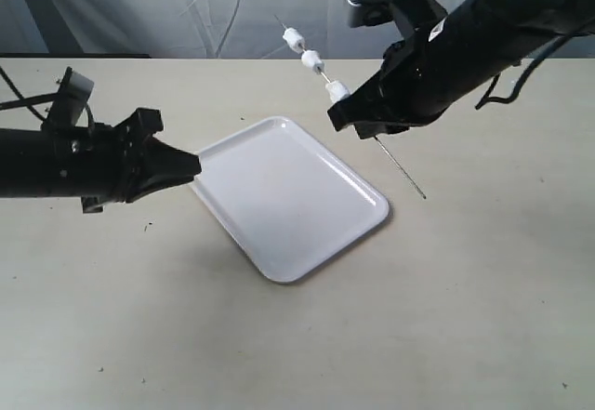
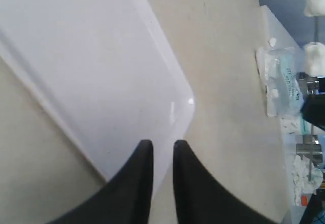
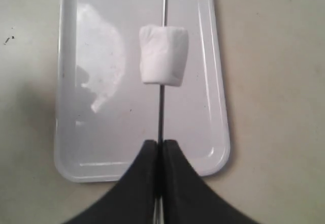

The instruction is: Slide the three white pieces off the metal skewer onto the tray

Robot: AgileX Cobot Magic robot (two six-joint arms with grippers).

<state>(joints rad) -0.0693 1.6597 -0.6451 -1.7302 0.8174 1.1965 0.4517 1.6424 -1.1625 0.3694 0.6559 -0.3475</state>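
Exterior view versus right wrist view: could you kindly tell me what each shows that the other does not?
Only the exterior view shows all three white pieces spaced along the metal skewer, and the left arm in the air near the tray. Only the right wrist view shows the right jaws shut on the skewer from close up. Both show the tray, the skewer and the nearest piece.

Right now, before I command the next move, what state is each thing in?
right claw, shut on the metal skewer.
left claw, nearly closed, tips in the air, clear of the tray.
metal skewer, tilted in the air.
three white pieces, all threaded on it.
tray, flat on the table, no pieces on it.
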